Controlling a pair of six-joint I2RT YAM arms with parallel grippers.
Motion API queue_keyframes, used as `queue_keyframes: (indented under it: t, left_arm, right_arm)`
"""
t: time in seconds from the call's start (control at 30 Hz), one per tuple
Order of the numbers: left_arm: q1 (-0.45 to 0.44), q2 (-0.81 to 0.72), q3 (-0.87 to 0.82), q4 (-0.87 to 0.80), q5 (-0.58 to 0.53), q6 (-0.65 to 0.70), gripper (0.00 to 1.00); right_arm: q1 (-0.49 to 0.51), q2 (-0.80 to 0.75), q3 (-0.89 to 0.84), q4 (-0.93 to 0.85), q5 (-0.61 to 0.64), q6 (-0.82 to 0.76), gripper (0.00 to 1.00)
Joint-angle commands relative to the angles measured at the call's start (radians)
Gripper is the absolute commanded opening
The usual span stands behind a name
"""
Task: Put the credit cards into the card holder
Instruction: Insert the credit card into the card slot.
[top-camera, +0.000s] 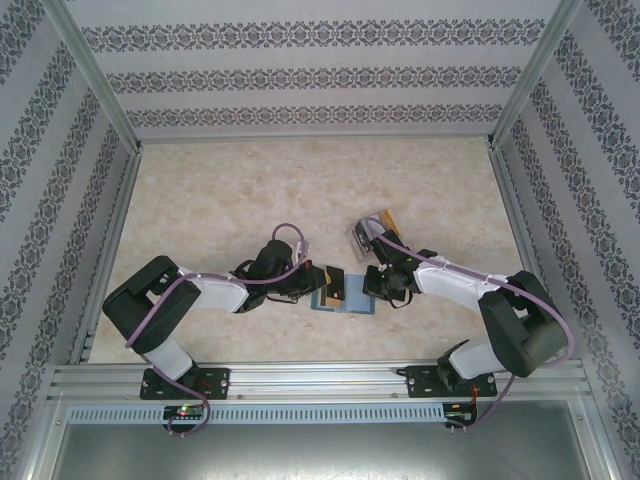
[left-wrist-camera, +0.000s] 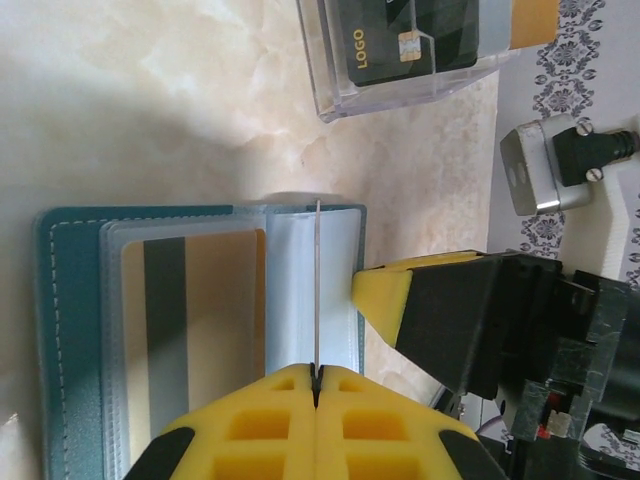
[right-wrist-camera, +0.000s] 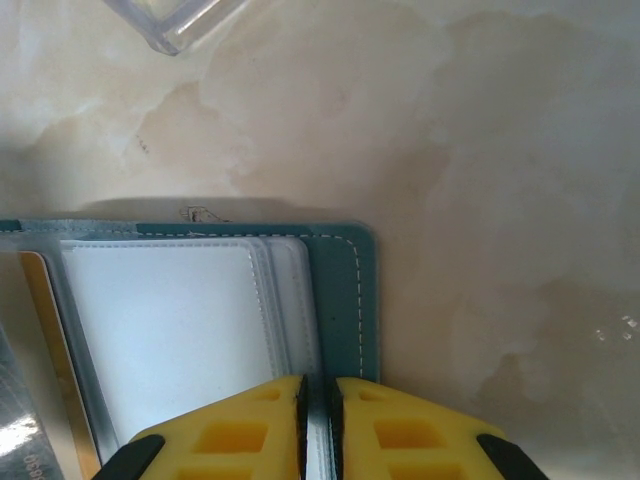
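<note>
Left arm: in the top view we see it folded at the elbow and reaching right toward the table's middle, wrist low over the card holder (top-camera: 343, 300).
Left gripper (left-wrist-camera: 316, 378): its yellow fingers are pressed together on a thin leaf (left-wrist-camera: 317, 290) that stands on edge above the open holder. We read the leaf as a dark credit card, but we cannot be sure.
Right arm: it mirrors the left, bent at the elbow and reaching left, so that the two wrists face each other across the holder.
Right gripper (right-wrist-camera: 318, 400): its fingers are nearly together and clamp the near edge of the holder's right half, beside the teal cover.
Gripper spacing: in the left wrist view one right fingertip sits just beside the holder's outer edge and near the held leaf.
Card holder: it lies open and flat on the table (top-camera: 250, 190), between the grippers and near the front edge. It has a teal cover with pale stitching and a stack of clear sleeves.
Credit cards: a gold card with a dark stripe (left-wrist-camera: 200, 330) lies in a left sleeve. A dark card printed LOGO (left-wrist-camera: 400, 45) and a yellow-orange card (left-wrist-camera: 535, 20) are in the clear box (left-wrist-camera: 345, 95).
Clear box: it stands beyond the holder, near it but apart.
Open room: bare marbled table spreads behind and to both sides of the holder.
Edges: metal rails (top-camera: 320, 380) and patterned walls (top-camera: 300, 80) bound the table.
</note>
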Motion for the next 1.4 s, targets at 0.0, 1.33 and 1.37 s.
queue_keyframes:
  t: [0.0, 1.33, 1.37]
  left_arm:
    - [-0.017, 0.012, 0.030, -0.045, -0.005, 0.030, 0.00]
    - [-0.032, 0.123, 0.161, -0.282, 0.101, 0.170, 0.00]
    - [-0.032, 0.130, 0.164, -0.273, 0.104, 0.164, 0.00]
  right_arm:
    - [0.012, 0.070, -0.032, -0.002, 0.071, 0.002, 0.16]
    - [0.018, 0.081, -0.025, 0.002, 0.071, 0.002, 0.17]
    - [0.018, 0.081, -0.025, 0.004, 0.070, 0.005, 0.17]
